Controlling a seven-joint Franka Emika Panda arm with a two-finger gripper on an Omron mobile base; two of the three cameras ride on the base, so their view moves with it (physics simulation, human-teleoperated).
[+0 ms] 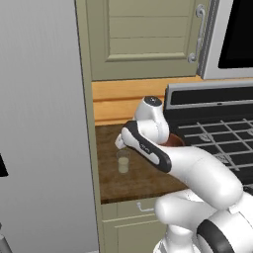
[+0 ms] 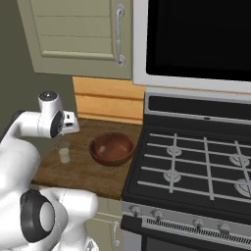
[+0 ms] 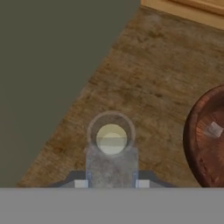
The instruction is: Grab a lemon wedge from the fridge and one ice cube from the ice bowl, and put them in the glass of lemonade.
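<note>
The glass of lemonade (image 3: 111, 138) stands on the wooden counter (image 3: 153, 78), a small clear tumbler with pale yellow liquid (image 1: 123, 161) (image 2: 63, 152). My gripper (image 3: 111, 183) hangs straight above it, shut on a pale translucent ice cube (image 3: 111, 164) held between the fingertips (image 3: 81, 183). To the right is the reddish-brown ice bowl (image 3: 197, 144) (image 2: 112, 148), with another ice cube (image 3: 214, 129) inside. The grey fridge (image 1: 39, 123) rises just left of the counter. The lemon wedge is out of view.
A black gas stove (image 2: 196, 171) adjoins the counter on the right, with a microwave (image 2: 196, 39) above it. Beige upper cabinets (image 1: 143, 34) hang over the counter. The fridge's side wall (image 3: 52, 65) stands close to the left of the glass.
</note>
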